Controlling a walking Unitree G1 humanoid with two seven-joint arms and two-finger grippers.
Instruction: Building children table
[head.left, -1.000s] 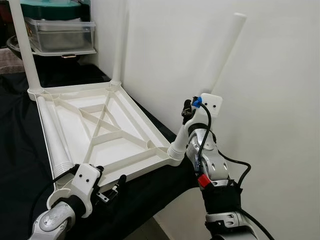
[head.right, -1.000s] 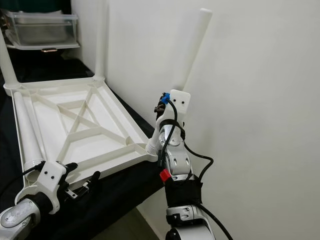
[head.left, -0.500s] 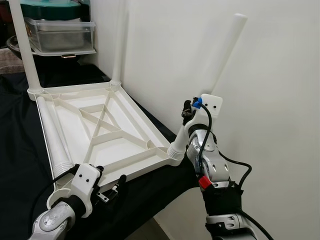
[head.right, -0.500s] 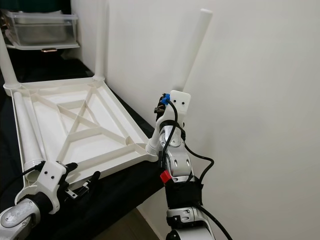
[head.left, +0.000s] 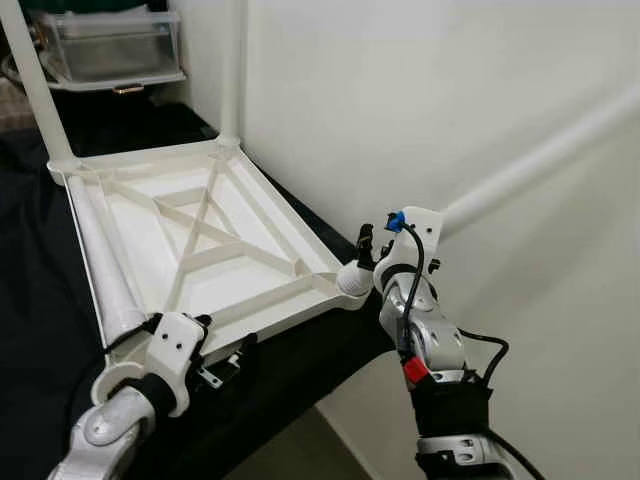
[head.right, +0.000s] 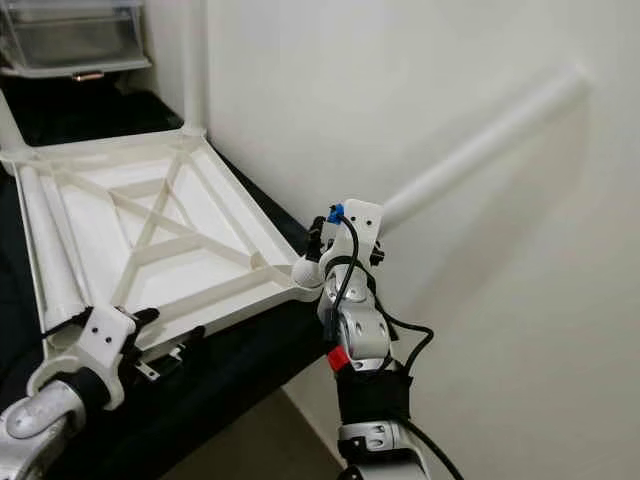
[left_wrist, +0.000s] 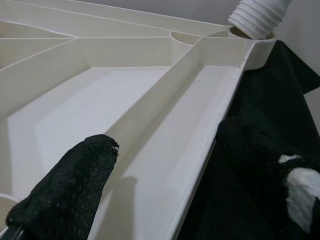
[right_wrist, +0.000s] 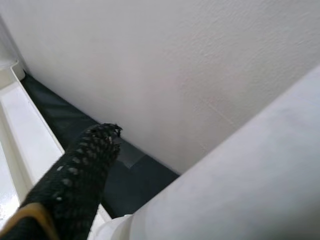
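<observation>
Right gripper (head.left: 372, 250) is open at the base of a long white table leg (head.left: 530, 165), close to where the leg's ribbed end meets the near corner socket of the upturned white tabletop (head.left: 200, 250). Half a second ago this leg stood steeply up along the wall; now it leans far over, away from the tabletop and towards the wall, and looks slightly blurred, as if swinging. The ribbed end looks to rest at the socket rather than sit fully home, so this leg is probably not yet fixed and will need to be stood upright and turned or pressed in. Leaning like this, it could lever out of the corner.

Left gripper (head.left: 225, 365) hovers at the near edge of the tabletop with its two black fingers (left_wrist: 65, 190) parted on either side of the rim, holding nothing; it sits slightly nearer the frame than a second ago.

Two more legs (head.left: 232, 70) stand upright in the far corners. A fourth leg (head.left: 100, 260) lies loose along the left side of the tabletop's ribbed underside. So the job is roughly half done.

The tabletop lies upside down on a black cloth (head.left: 40, 290), which covers a raised surface pushed against a plain white wall (head.left: 420, 90). At the far end sit clear plastic storage boxes (head.left: 110, 45). The camera has tipped a little since the earlier pictures, so the scene sits higher in view.
</observation>
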